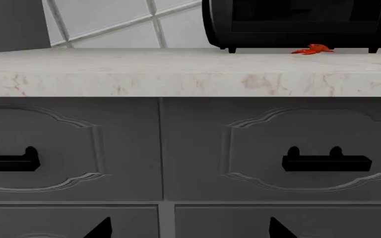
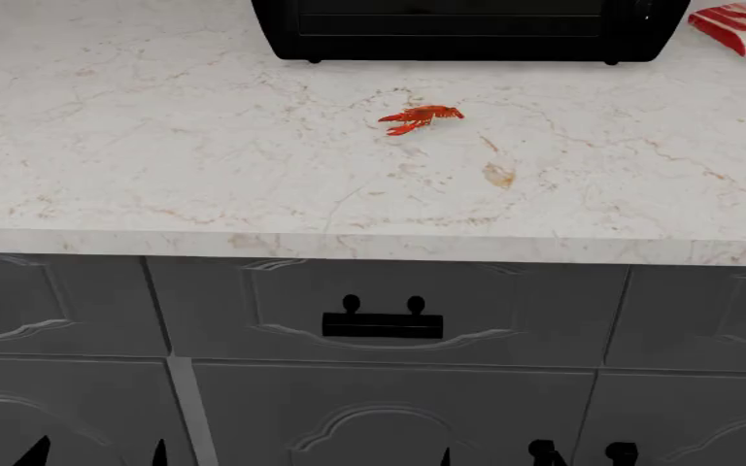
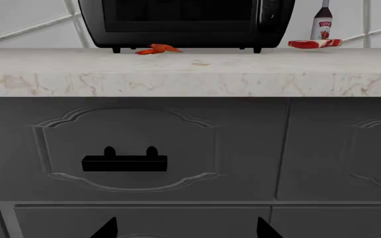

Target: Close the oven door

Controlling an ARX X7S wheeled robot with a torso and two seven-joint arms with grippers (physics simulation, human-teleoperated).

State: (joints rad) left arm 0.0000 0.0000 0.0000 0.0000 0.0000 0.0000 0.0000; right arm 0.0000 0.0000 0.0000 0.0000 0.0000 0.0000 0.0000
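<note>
The oven door is partly in view in all three views. Grey drawer fronts and a stone countertop [image 2: 218, 146] face me. My left gripper [image 1: 190, 229] is open, its two black fingertips [image 1: 101, 229] spread wide in front of the seam between two lower drawer fronts, holding nothing. My right gripper [image 3: 187, 229] is also open and empty, below a drawer front with a black bar handle [image 3: 124, 162]. In the head view the left gripper's tips [image 2: 36, 452] just show at the lower edge, low in front of the cabinets.
A small black footed countertop appliance [image 2: 464, 29] stands at the back of the counter. A red crayfish [image 2: 419, 117] lies in front of it, a red-and-white packet [image 2: 742, 26] to its right, and a bottle [image 3: 323, 22] by the tiled wall. Drawer handle [image 2: 383, 324] protrudes.
</note>
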